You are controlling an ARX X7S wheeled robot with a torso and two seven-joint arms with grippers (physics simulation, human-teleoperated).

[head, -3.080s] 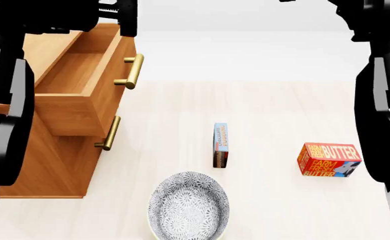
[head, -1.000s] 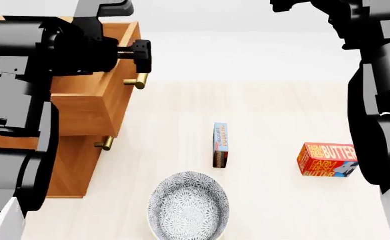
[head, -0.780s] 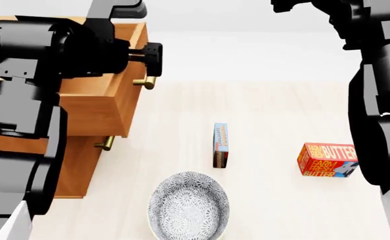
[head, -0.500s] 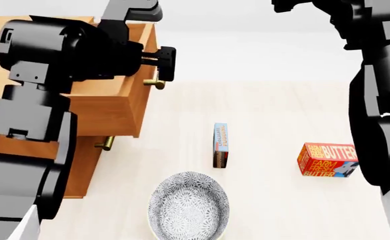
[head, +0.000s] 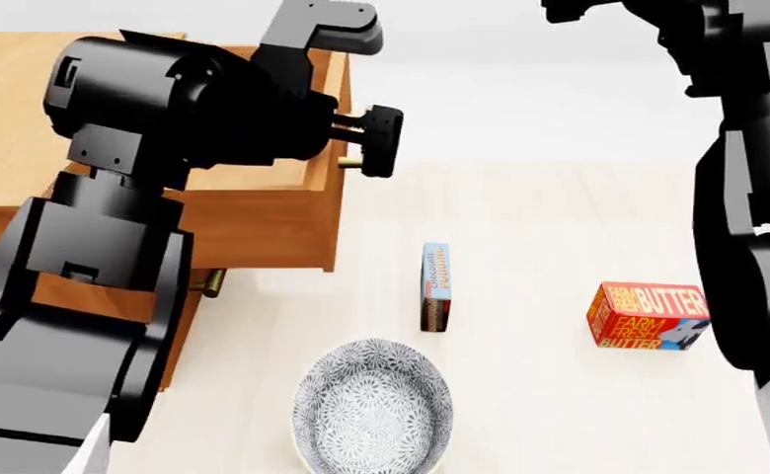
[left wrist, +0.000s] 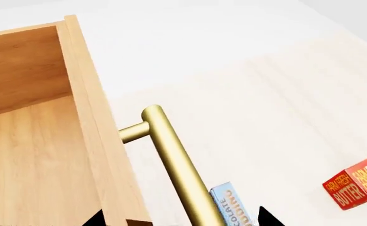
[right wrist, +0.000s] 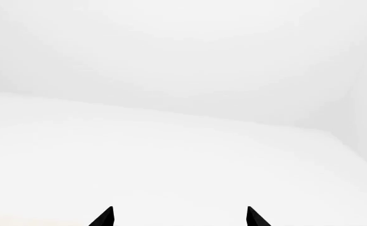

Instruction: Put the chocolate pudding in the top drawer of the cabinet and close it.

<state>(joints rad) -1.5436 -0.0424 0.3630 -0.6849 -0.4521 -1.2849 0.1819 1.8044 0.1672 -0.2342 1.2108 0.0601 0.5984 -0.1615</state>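
The chocolate pudding [head: 435,285], a thin blue box with a dark end, stands on edge on the pale table, to the right of the cabinet [head: 3,247]. It also shows in the left wrist view [left wrist: 230,209]. The top drawer [head: 260,222] is pulled far out and its inside [left wrist: 27,155] holds nothing. My left gripper [head: 378,143] is at the drawer's brass handle [left wrist: 171,160]. In the left wrist view the gripper [left wrist: 180,219] is open, with its jaws straddling the bar. My right gripper [right wrist: 177,217] is open and empty, raised at the far right [head: 582,10].
A red-orange butter box [head: 649,316] lies right of the pudding and also shows in the left wrist view [left wrist: 359,186]. A patterned bowl [head: 372,405] sits at the table's front, just before the pudding. The lower drawer's handle [head: 210,284] peeks out under the top drawer.
The top drawer has slid further out to the right, together with my left gripper at its handle. The pudding, butter box, bowl and right arm have not moved.
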